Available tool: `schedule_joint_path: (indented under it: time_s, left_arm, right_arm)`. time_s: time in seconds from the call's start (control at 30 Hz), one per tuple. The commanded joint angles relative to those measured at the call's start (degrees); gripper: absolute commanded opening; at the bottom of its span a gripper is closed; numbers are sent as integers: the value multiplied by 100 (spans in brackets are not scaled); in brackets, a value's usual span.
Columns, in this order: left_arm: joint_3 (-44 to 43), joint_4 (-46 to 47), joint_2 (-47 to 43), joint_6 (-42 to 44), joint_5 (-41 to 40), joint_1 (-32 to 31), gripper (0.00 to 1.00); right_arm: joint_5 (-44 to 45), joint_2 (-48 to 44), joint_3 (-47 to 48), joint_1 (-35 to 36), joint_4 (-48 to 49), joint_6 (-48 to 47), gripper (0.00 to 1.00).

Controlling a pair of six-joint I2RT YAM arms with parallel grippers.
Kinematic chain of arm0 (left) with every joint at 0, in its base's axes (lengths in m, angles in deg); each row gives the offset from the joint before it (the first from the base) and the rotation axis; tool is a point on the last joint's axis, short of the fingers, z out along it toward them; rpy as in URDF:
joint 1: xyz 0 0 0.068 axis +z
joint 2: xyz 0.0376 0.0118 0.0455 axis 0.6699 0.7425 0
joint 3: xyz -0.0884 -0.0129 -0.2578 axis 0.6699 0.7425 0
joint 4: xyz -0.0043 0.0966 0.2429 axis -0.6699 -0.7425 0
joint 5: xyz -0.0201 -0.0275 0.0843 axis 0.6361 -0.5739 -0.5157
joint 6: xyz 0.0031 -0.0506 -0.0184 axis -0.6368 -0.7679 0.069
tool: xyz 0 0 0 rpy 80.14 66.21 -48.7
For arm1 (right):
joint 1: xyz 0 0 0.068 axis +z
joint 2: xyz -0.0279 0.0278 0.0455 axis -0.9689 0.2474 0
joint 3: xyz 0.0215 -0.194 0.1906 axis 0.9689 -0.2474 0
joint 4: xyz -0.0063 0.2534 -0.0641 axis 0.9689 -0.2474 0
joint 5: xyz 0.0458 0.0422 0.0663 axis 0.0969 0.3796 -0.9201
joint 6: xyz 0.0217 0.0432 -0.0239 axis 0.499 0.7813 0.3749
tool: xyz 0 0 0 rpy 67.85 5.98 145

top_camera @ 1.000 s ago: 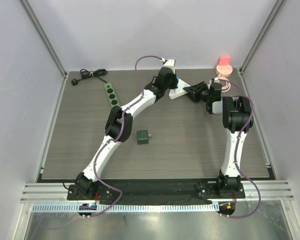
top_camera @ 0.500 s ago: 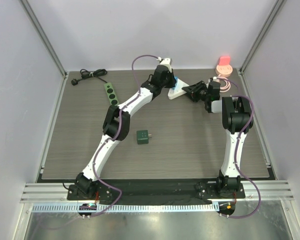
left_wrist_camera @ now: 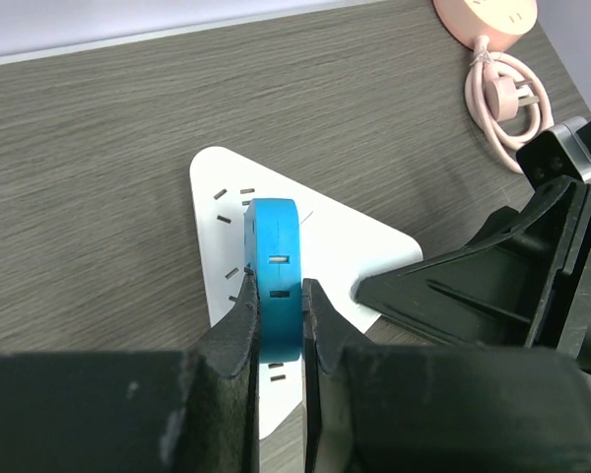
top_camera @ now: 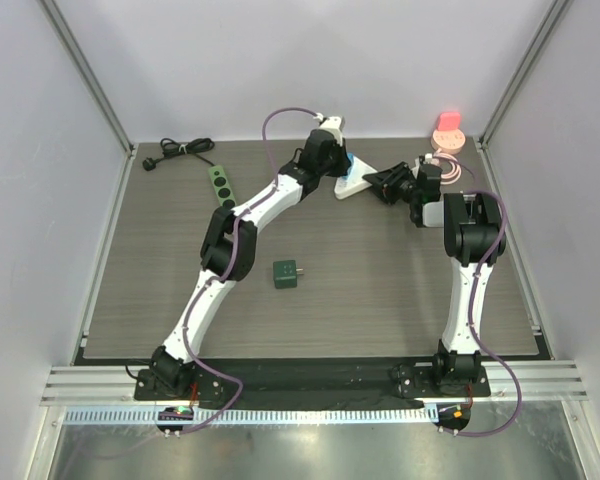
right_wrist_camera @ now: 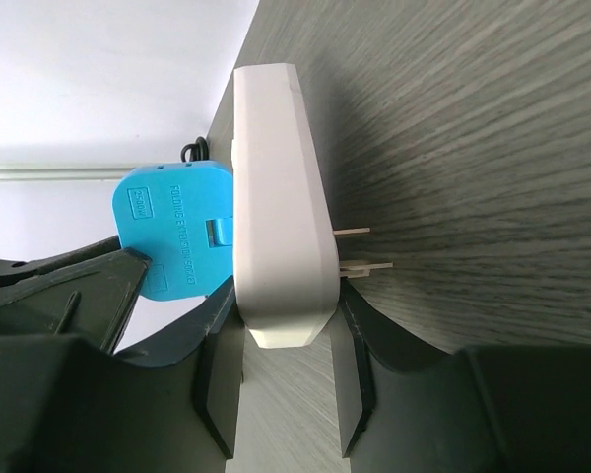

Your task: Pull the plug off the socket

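Left pincer (left_wrist_camera: 279,301) is clamped tight on the blue plug (left_wrist_camera: 273,251), which sits flush against the white triangular socket (left_wrist_camera: 350,246), far back on the surface (left_wrist_camera: 89,158). Right pincer (right_wrist_camera: 284,320) grips the socket's corner, 1 finger on each face.

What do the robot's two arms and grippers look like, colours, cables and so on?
The left arm and right arm have white links with black joints, and a thin purple cable runs along each. The left gripper and right gripper are matt black, with braced triangular fingers.
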Motion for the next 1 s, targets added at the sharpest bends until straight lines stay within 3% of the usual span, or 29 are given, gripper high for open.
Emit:
schedule_joint_path:
  time_s: [0.0,0.23,0.37,0.47,0.67,0.97]
  left_arm:
    - [-568,938,-969,-185,867,-260,0]
    - [-728,1187,-802,-1311,737,-13,0]
    - [-737,632,-881,-1908,-508,-48,0]
    - [-798,526,-934,-1778,-906,-224,0]
    - [-773,131,-1161,-1225,-758,-268,0]
    - [1414,-467,-2636,-600,594,-268,0]
  right_arm:
    - [707,200,86,-116,-275,-264,1]
    - [724,130,68,-151,-301,-396,1]
    - [733,147,129,-160,-345,-493,1]
    - [715,218,305,-160,-503,-590,1]
    - [697,271,262,-247,-240,-441,1]
    - [1022,587,1069,-353,-573,-388,1]
